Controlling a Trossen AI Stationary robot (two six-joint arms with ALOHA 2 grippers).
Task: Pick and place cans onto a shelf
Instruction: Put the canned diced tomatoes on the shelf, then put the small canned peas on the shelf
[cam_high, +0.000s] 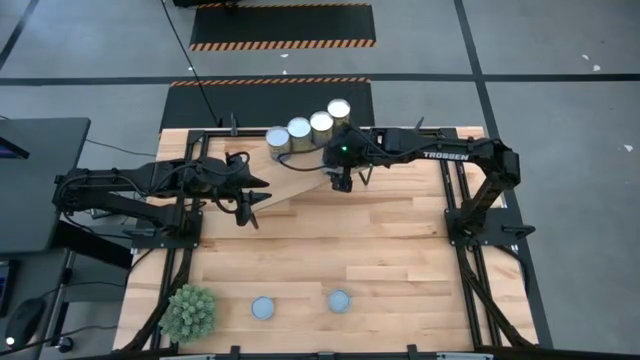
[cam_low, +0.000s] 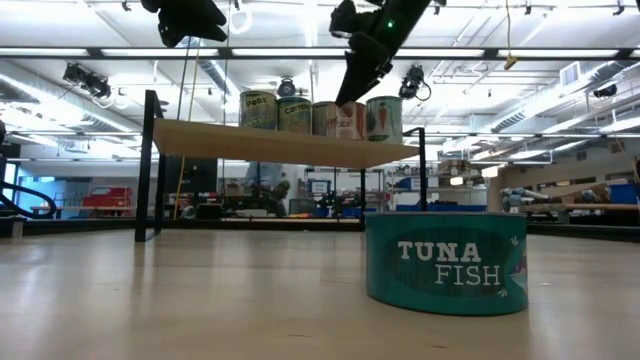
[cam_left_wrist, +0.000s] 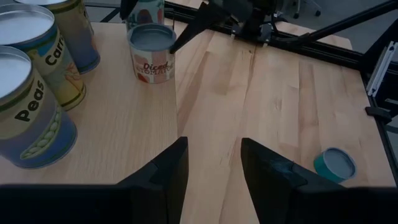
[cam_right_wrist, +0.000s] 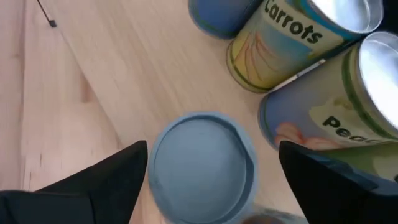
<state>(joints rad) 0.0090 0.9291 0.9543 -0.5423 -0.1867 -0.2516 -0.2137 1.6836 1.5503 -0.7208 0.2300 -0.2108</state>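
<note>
Right wrist view shows the right gripper (cam_right_wrist: 208, 171) with fingers wide apart around a blue-topped can (cam_right_wrist: 202, 167) at lower centre, standing on the shelf (cam_right_wrist: 112, 81) (rigid, smooth metal, probably slippery); grasp its sides.

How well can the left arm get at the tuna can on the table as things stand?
Probably yes. The left hand hangs empty over the shelf edge, and the table between it and the tuna can looks bare. The right hand is busy above a can on the shelf.
</note>
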